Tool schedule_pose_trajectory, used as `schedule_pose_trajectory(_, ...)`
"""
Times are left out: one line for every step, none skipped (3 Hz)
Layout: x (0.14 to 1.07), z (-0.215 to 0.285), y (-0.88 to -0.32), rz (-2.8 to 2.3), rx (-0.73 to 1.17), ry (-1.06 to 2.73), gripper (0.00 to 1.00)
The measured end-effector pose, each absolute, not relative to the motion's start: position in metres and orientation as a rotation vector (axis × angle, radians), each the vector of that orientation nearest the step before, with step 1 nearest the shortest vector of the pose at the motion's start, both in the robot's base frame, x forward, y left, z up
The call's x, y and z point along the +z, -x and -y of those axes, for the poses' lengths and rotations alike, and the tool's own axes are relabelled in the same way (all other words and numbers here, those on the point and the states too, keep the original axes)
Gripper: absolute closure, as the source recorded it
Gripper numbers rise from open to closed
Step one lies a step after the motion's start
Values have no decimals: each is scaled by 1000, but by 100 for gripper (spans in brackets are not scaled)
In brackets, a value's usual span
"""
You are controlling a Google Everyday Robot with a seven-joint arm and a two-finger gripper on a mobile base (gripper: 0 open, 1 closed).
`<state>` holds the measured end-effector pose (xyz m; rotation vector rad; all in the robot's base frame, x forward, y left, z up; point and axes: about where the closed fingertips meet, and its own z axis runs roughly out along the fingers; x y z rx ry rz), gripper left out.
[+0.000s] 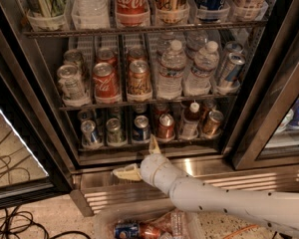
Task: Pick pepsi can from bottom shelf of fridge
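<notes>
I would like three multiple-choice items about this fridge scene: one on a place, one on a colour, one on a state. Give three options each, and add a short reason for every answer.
1. Where does the pepsi can stand on the bottom shelf?
A. in an end lane
B. between a greenish-silver can and a reddish can
C. behind the bottle

2. What colour is the cap of the small bottle on that shelf?
A. white
B. green
C. black

3. How is the gripper?
A. shut on the pepsi can
B. open and empty, just below the shelf front
C. inside the top shelf

Answers:
B, one of these cans stands on each side.
A, the cap looks white.
B, its fingers are spread and hold nothing.
</notes>
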<state>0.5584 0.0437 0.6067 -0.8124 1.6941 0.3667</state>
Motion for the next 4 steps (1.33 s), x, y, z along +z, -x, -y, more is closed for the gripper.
schedule_pose_trajectory(603, -27, -574, -1688, 319, 742, 0)
schedule_pose_trajectory(598, -21, -581, -1688, 306, 694, 0)
schedule_pose_trajectory(598, -21, -582, -1686, 305, 694, 0)
schedule_pose_trajectory(601, -35, -591, -1635, 307, 687, 0)
